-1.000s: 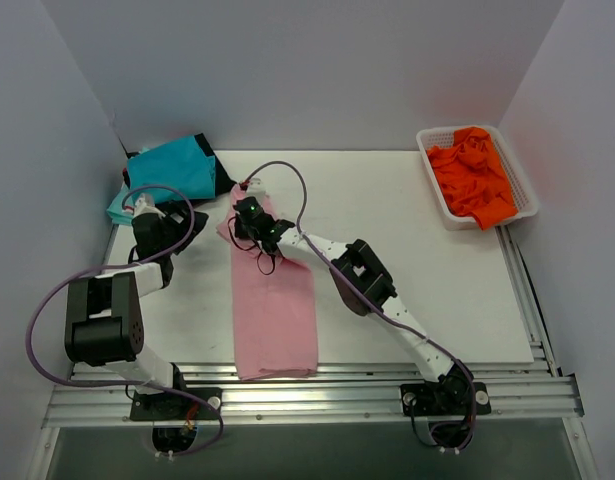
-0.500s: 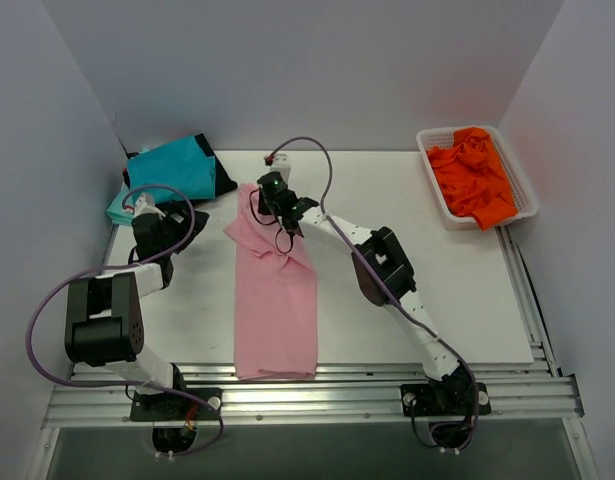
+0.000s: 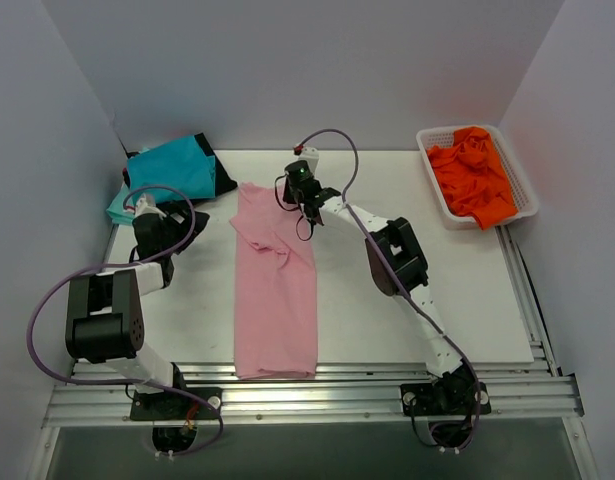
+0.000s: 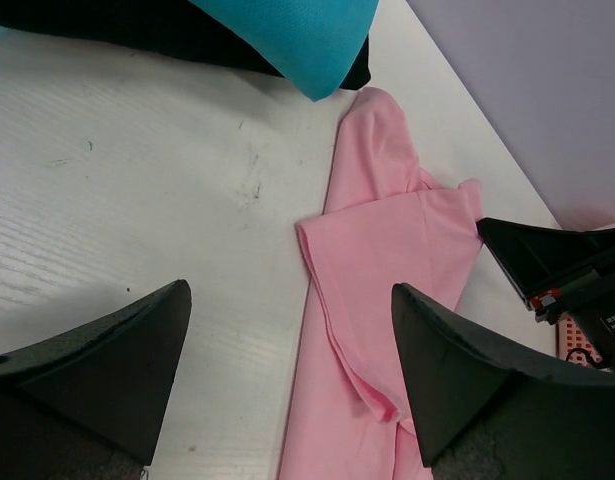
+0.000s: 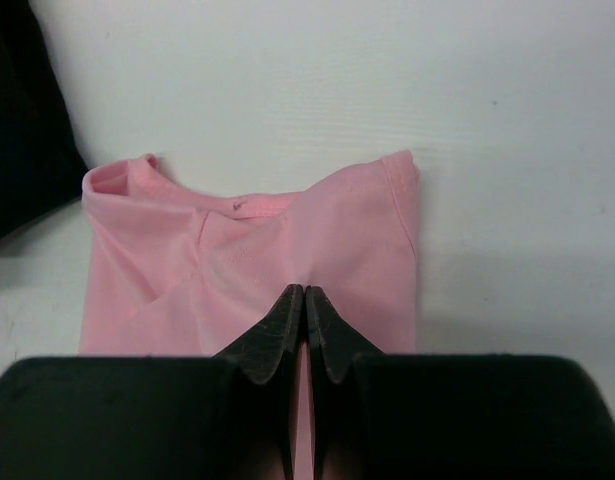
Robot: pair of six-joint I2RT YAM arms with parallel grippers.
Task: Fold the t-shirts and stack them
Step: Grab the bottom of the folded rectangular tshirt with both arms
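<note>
From above, a long light pink cloth t-shirt (image 3: 275, 290) lies flat in the middle-left of the white table (image 3: 467, 300). Its long axis runs near to far, with the hem at the table's near edge and the neck end pointing to the far wall. A sleeve is folded across its far part. The right gripper (image 3: 295, 197) sits at the shirt's far right corner. The left gripper (image 3: 172, 222) rests to the left of the shirt, apart from it, with its fingers spread. At the far left corner a teal t-shirt (image 3: 172, 165) lies on a black t-shirt (image 3: 222, 180), with a pale aqua t-shirt (image 3: 117, 208) showing at the left edge. A bright orange t-shirt (image 3: 472, 175) is crumpled in the white plastic lattice basket (image 3: 435, 195) at the far right.

From the left wrist, the left gripper (image 4: 287, 300) stands wide apart over bare table and grasps nothing. The pink shirt (image 4: 387, 250) lies just ahead, its folded sleeve edge facing the camera. The teal (image 4: 307, 40) and black (image 4: 137, 30) shirts lie at the top. The right arm's black fingers (image 4: 527, 255) touch the pink shirt's far edge.

From the right wrist, the right gripper (image 5: 304, 292) is clenched, its tips pinching the pink shirt (image 5: 357, 240) just behind the collar, and creases run in to the tips. The collar points away from the camera. Black cloth (image 5: 27, 120) lies at the left.
</note>
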